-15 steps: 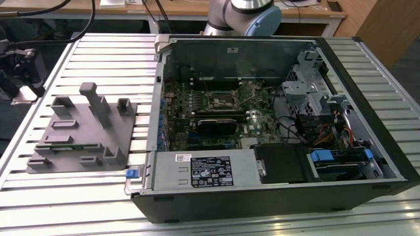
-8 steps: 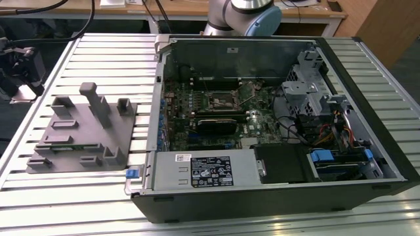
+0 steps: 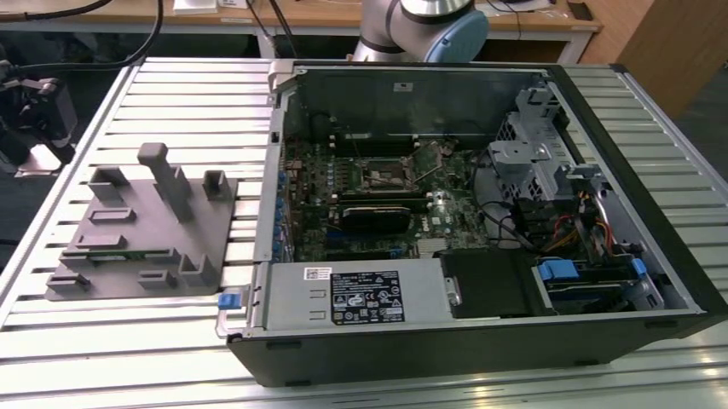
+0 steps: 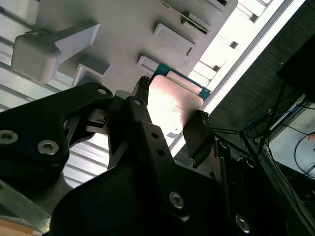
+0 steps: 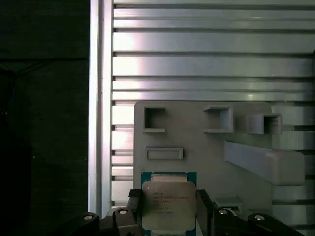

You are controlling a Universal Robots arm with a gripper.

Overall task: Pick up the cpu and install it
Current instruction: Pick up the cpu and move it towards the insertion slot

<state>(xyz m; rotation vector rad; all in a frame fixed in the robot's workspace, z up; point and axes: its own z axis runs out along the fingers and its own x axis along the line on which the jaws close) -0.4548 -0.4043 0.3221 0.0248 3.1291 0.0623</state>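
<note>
The cpu [image 5: 168, 206] is a small square chip with a silvery top and a green rim. It sits between the two black fingers of my gripper [image 5: 169, 196], right over the grey moulded holder [image 5: 206, 157]. One finger [image 5: 135, 205] presses one edge and the other finger [image 5: 204, 206] the opposite edge. In the second wrist view the cpu [image 4: 170, 101] shines between the fingertips of the gripper [image 4: 172, 98], high above the holder [image 4: 123, 29]. It is lifted clear of the holder. The black-framed socket [image 3: 381, 175] lies inside the open computer case [image 3: 637, 324].
The grey holder [image 3: 148, 230] has raised posts and pockets and lies on the slatted metal table [image 3: 114, 341] at the exterior view's left of the case. The arm's base [image 3: 421, 25] stands behind the case. Cables, drive bays and a power supply [image 3: 353, 294] crowd the case interior.
</note>
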